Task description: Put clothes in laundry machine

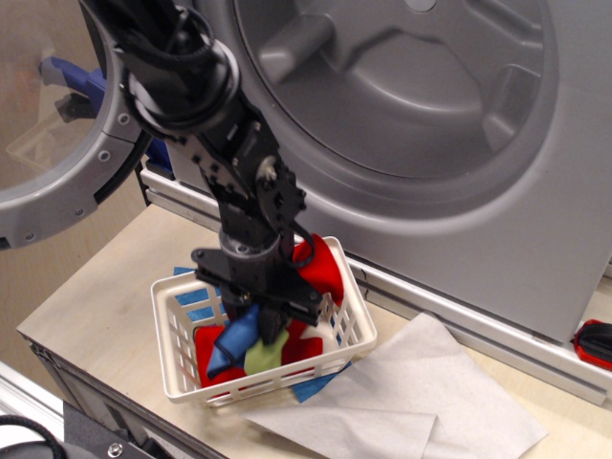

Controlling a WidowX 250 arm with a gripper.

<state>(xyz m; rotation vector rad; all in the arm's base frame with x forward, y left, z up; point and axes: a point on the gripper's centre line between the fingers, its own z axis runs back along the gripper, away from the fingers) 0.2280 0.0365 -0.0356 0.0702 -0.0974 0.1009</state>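
Observation:
My gripper (258, 320) is down inside the white lattice basket (191, 378), shut on a bunch of cloth. A blue cloth (228, 346) and a light yellow-green cloth (262, 357) hang from the fingers, pulled up a little. Red cloths (320, 273) lie under and behind them in the basket. The laundry machine (411, 115) stands behind, its wide drum mouth open and empty, paddles showing. Its round porthole door (57, 143) is swung open at the left.
A large pale grey paper-like sheet (402, 402) lies on the counter right of the basket. A blue piece (311, 385) pokes out under the basket. A red and black object (595, 342) sits at the right edge. The counter's front edge is near.

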